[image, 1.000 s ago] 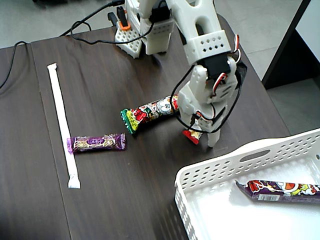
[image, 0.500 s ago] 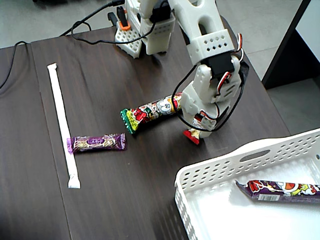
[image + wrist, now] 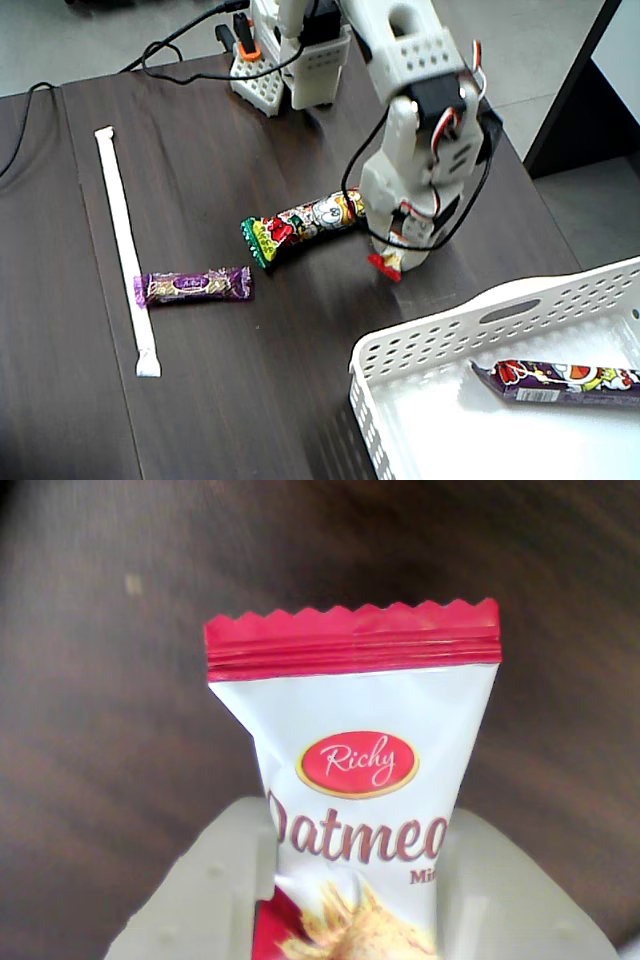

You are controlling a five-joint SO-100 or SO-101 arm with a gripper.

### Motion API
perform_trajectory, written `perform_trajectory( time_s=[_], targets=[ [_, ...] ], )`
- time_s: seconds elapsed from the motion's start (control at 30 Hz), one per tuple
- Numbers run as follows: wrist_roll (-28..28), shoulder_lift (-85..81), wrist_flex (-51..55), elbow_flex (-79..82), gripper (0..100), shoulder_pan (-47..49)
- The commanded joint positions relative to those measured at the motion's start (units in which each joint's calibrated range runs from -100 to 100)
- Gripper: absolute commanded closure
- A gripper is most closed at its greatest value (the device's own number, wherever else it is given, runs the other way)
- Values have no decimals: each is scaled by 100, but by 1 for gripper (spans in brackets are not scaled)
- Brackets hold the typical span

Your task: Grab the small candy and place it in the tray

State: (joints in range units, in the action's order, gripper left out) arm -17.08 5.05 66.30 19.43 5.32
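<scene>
Dark wooden table (image 3: 200, 380); gripper (image 3: 350, 880) clamps the small candy (image 3: 350, 750); slippery wrapper risks dropping short of the tray (image 3: 440, 330).

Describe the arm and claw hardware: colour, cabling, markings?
White 3D-printed plastic arm with a perforated panel on the upper link and black servo blocks set in. Thin black, red and white wires loop loose along the wrist. Claw has pale, off-white fingers. One orange part at the base. No markings visible.
</scene>
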Motion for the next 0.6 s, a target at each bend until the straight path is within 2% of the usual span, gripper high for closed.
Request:
perform_trajectory(
  time_s=[0.0, 0.27, 0.57],
  targets=[
    [149, -1103, 305, -573, 99, -13],
    [375, -1514, 211, -1276, 99, 60],
    [747, -861, 14, -3185, 99, 149]
  ],
)
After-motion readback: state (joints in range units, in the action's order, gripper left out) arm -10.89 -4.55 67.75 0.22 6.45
